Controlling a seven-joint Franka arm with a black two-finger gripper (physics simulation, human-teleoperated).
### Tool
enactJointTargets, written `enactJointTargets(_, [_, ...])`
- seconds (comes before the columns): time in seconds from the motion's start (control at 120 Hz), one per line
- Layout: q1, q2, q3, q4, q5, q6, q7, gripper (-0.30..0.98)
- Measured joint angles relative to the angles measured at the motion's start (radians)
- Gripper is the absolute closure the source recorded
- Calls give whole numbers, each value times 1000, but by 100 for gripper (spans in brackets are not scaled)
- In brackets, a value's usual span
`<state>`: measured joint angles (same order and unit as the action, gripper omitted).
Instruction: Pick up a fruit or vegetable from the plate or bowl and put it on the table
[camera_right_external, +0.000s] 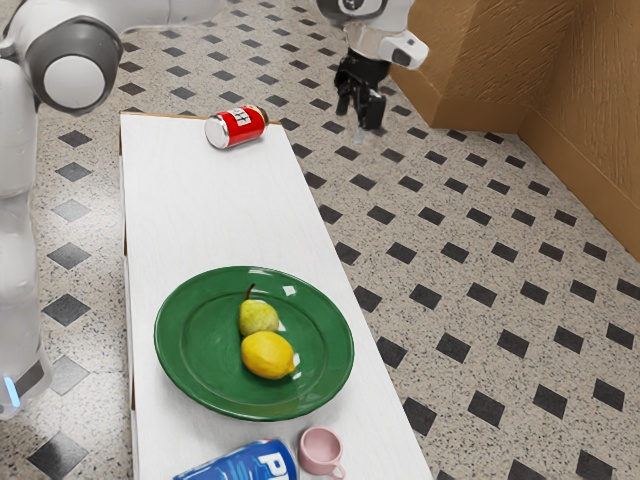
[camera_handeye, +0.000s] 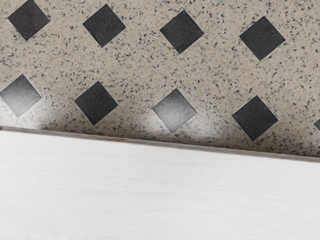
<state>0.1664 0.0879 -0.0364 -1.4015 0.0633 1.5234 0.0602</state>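
My gripper (camera_right_external: 357, 112) hangs high at the exterior view's top, out past the table's long edge, its black fingers apart with nothing between them. Far from it, a green plate (camera_right_external: 190, 350) lies on the white table (camera_right_external: 215, 210). On the plate are a green-yellow pear (camera_right_external: 258, 318) with a dark stem and a yellow lemon (camera_right_external: 268, 356), side by side and close together. In the wrist view, the bare white table top (camera_handeye: 160, 195) and its edge are below my hand.
A red can (camera_right_external: 238, 127) lies on its side at the table's far end. Beside the plate, at the exterior view's bottom, are a blue can (camera_right_external: 240, 464) and a pink cup (camera_right_external: 320, 451). Tiled floor (camera_handeye: 140, 65) lies beyond the table edge.
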Motion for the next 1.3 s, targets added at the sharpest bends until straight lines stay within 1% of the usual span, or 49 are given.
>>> enactJointTargets(0.067, [23, 1, 5, 1, -11, 2, 1, 0])
enactJointTargets(0.2, [-17, -3, 1, 4, -21, 5, 5, 0])
enactJointTargets(0.292, [6, -45, -96, 13, -30, -4, -2, 0])
enactJointTargets(0.383, [-50, -51, -139, 13, -71, -36, -46, 0])
enactJointTargets(0.458, [-91, -37, -167, 9, -86, -66, -51, 0])
enactJointTargets(0.542, [-61, 15, -258, 8, -55, -60, -5, 0])
enactJointTargets(0.592, [-49, 53, -294, 8, -39, -56, 23, 0])
enactJointTargets(0.642, [-40, 64, -320, 9, -27, -57, 45, 0])
enactJointTargets(0.725, [-40, 60, -339, 12, -14, -59, 73, 0])
enactJointTargets(0.85, [-39, 94, -367, -8, 7, -60, 122, 0])
enactJointTargets(0.933, [-43, 99, -389, -16, 16, -56, 197, 0])
enactJointTargets(1.033, [-42, 143, -397, -20, 26, -46, 292, 0])
enactJointTargets(1.117, [-39, 119, -400, -79, 28, -46, 360, 0])
enactJointTargets(1.183, [-39, 57, -402, -177, 25, -27, 408, 0])
enactJointTargets(1.3, [-40, -6, -402, -279, 16, 6, 480, 0])
